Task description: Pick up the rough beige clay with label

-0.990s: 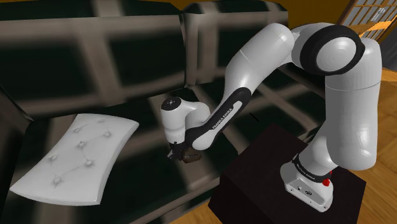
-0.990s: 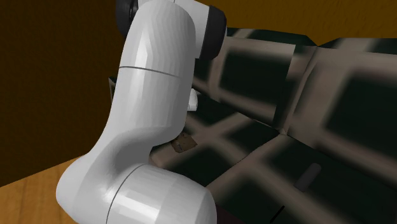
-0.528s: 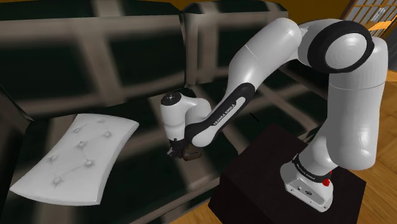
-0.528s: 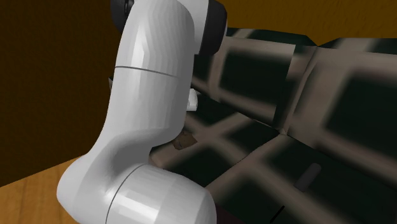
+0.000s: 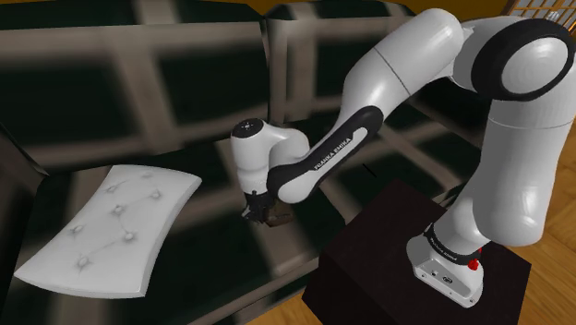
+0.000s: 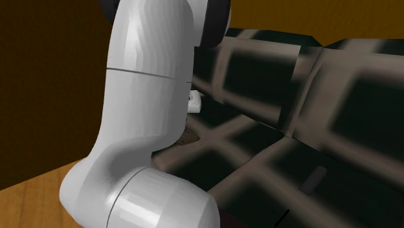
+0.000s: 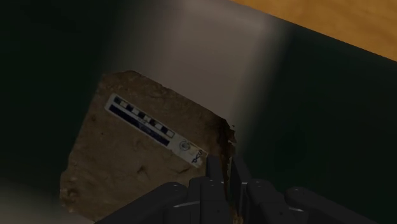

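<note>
Brown-beige rough clay chunk [image 7: 140, 159] w/ a white-and-dark-blue label strip [image 7: 156, 129] sits right at the gripper [image 7: 227, 170]. Black fingers are nearly together, pinching the chunk's thin edge betw. them. Shoulder view: gripper [image 5: 261, 216] points down over the dark checked sofa [image 5: 111, 92] seat, clay [image 5: 275, 222] under it, near the stand [image 5: 388, 240]. Can't tell if clay touches the seat. White tufted cushion [image 5: 106, 226] lies well apart.

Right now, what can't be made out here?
Shoulder view: the white wrist hides most of the black claw and the rough brown clay slab with a label.
Second exterior view: the white arm covers the slab but for a sliver.
Wrist view: the print on its label is too small to read.
</note>
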Robot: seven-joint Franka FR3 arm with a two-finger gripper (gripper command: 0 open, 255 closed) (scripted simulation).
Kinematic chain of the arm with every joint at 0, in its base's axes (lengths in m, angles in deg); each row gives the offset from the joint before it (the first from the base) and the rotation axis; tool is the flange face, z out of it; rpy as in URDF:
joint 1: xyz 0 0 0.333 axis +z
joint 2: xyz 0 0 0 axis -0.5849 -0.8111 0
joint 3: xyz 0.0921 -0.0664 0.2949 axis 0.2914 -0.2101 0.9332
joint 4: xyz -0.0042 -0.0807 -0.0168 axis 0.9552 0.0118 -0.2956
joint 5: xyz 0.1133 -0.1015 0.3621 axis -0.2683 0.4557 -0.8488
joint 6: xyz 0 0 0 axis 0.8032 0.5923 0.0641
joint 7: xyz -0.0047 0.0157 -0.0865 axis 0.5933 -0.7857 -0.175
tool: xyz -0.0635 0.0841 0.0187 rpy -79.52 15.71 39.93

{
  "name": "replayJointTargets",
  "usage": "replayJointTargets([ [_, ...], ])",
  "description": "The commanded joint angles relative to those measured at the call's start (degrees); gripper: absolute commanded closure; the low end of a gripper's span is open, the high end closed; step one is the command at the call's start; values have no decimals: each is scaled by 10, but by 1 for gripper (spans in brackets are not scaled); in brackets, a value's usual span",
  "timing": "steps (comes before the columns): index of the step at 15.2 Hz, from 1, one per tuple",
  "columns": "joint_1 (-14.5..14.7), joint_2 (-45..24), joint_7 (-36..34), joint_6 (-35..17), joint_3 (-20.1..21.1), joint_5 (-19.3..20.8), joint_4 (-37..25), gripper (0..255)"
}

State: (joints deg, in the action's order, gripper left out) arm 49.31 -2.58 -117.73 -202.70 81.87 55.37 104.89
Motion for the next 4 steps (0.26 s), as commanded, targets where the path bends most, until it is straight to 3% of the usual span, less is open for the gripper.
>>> replayJointTargets([
  [1, -4, 12, 5, 13, 5, -8, -2, 255],
  [4, -5, 19, 8, 20, 7, -13, -3, 255],
])
